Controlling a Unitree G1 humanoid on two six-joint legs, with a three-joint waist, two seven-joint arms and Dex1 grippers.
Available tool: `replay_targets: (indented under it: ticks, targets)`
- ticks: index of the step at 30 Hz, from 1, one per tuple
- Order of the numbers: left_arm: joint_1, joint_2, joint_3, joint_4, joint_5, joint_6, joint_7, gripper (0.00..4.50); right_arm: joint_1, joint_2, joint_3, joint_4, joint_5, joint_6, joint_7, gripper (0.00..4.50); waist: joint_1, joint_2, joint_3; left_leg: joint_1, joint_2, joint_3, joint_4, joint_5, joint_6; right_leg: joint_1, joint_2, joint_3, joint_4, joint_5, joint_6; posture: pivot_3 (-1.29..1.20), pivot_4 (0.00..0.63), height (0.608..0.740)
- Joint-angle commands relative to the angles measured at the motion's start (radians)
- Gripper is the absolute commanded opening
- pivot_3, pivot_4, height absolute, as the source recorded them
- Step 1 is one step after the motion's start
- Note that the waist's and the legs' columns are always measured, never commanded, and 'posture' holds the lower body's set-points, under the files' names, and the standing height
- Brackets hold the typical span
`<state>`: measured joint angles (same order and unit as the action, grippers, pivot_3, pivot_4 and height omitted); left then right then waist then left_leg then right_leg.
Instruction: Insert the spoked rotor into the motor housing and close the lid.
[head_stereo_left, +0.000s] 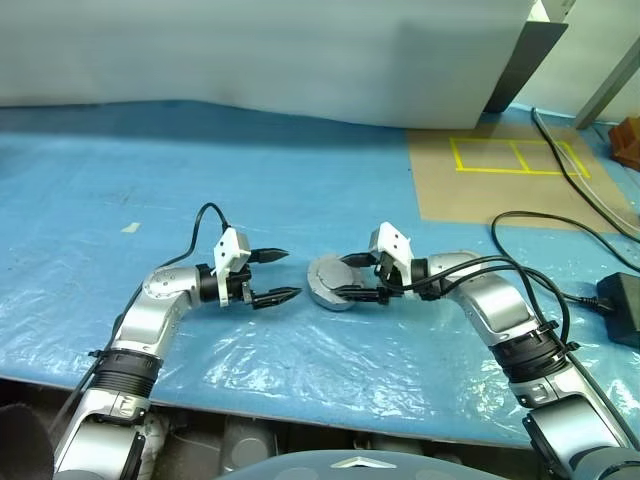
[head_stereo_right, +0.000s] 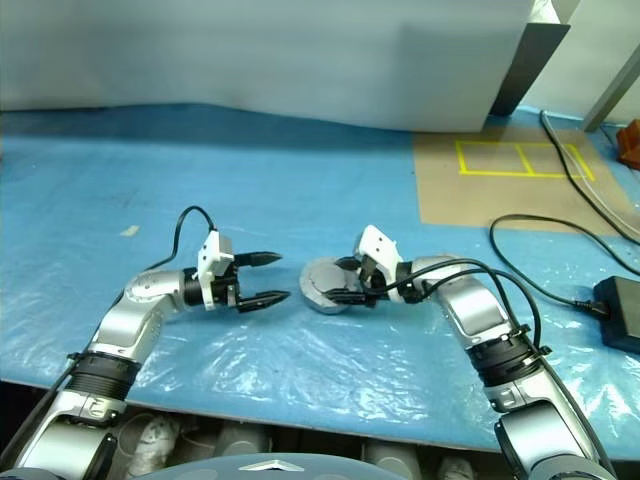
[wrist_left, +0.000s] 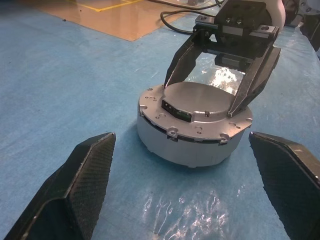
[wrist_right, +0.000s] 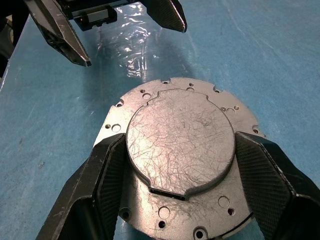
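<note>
The motor housing sits on the blue sheet as a closed round silver case. The lid lies on top of it, smooth grey face up, with a raised round middle. My right gripper reaches in from the right, and its fingers press on either side of that raised middle. My left gripper hangs open a short way left of the housing, pointing at it with nothing between its fingers. The spoked rotor is hidden from view.
Blue plastic sheeting covers the table. At the back right lies a brown board marked with yellow tape. Black cables and a black power brick lie at the right. A grey panel stands behind.
</note>
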<state>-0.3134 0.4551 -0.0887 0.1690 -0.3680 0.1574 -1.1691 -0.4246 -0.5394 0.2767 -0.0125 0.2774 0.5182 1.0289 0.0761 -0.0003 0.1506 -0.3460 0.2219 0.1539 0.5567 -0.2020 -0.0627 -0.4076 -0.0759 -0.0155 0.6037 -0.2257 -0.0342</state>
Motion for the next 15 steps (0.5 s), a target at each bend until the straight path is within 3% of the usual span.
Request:
replay_targets:
  ticks: [1,5,15]
  targets:
    - [-0.017,0.002,0.014,-0.004,-0.008,-0.012,-0.004,4.50,-0.016,0.011,-0.057,0.021,0.064,0.115,-0.009,2.98,-0.003,0.000,0.000,-0.001,0.000,0.000,0.000,0.001,-0.001,-0.001,0.000,0.000,0.000,0.000,0.000,0.00,0.150,0.740]
    - [-0.023,-0.002,0.013,0.005,-0.006,-0.015,-0.003,4.50,-0.019,0.008,-0.061,-0.030,0.085,0.134,-0.002,2.98,-0.006,0.000,0.000,-0.008,0.001,0.000,0.000,0.002,-0.004,-0.009,0.001,0.000,0.002,0.000,0.000,0.00,0.150,0.740]
    - [-0.038,-0.009,0.012,0.026,-0.003,-0.020,-0.004,4.50,0.030,-0.054,0.034,-0.005,-0.046,-0.001,0.003,2.98,-0.005,0.000,0.000,-0.009,0.001,0.000,0.000,0.002,-0.004,-0.010,0.001,0.000,0.002,0.000,0.000,0.00,0.150,0.740]
